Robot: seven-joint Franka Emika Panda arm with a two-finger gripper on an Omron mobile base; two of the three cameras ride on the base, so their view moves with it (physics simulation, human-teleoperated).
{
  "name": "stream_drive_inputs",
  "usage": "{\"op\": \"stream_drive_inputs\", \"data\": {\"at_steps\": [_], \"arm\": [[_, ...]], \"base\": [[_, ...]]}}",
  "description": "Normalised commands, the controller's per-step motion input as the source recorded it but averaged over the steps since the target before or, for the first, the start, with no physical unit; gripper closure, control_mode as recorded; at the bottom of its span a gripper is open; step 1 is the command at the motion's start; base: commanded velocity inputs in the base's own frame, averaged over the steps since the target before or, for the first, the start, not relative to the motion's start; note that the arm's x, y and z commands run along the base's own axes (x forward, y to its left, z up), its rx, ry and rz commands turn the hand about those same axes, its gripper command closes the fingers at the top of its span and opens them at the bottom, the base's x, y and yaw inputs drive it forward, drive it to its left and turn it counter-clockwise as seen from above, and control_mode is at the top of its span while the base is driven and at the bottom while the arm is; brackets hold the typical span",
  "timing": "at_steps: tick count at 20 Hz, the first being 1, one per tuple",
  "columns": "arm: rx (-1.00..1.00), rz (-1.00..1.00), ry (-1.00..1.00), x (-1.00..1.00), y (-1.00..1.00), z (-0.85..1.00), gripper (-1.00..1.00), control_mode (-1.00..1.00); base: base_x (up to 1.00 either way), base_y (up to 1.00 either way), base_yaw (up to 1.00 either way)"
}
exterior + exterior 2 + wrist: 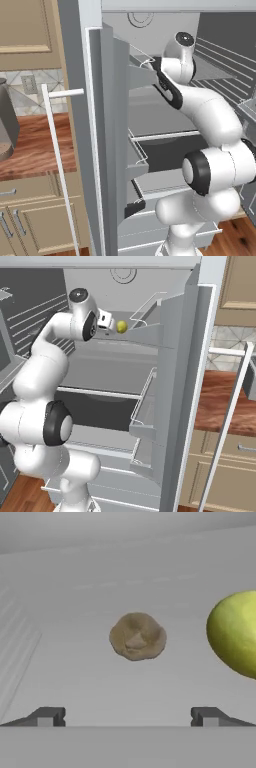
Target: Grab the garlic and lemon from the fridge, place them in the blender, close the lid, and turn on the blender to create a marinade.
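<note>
**Arm inside the fridge, nothing picked up yet**

The task is at its first step. The fridge (175,386) stands open, and the arm reaches into its upper part. In the hand view the gripper (128,716) has its two finger tips wide apart, with nothing between them.

The garlic (137,636) lies on the grey floor of the fridge shelf, straight ahead of the gripper and centred between the finger tips, but apart from them. The lemon (235,634) is beside the garlic, to the right in the hand view, and looks nearer to the camera. In the right base view the lemon (121,326) is just in front of the hand, on the upper shelf of the fridge. I cannot make out the garlic in that view.

So both items are in the fridge, and neither is held. From how the hand is lined up, I judge that the garlic is the first target.

Everything else is left to do: to grasp and carry both items, to put them in the blender, to close the lid, and to turn the blender on.
</note>
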Motion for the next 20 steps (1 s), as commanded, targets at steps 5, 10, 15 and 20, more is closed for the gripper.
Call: {"op": "stream_drive_inputs", "data": {"at_steps": [5,10,15,20], "arm": [[0.0,-0.04,0.0,0.52,0.0,0.0,-1.0,-1.0],[0.0,-0.04,0.0,0.49,0.0,-0.06,-1.0,-1.0],[0.0,-0.04,0.02,0.44,0.0,-0.2,-1.0,-1.0],[0.0,-0.05,0.06,0.33,0.0,-0.29,-1.0,-1.0]], "base": [[0.0,0.0,0.0],[0.0,0.0,0.0],[0.0,0.0,0.0],[0.0,0.0,0.0]]}}
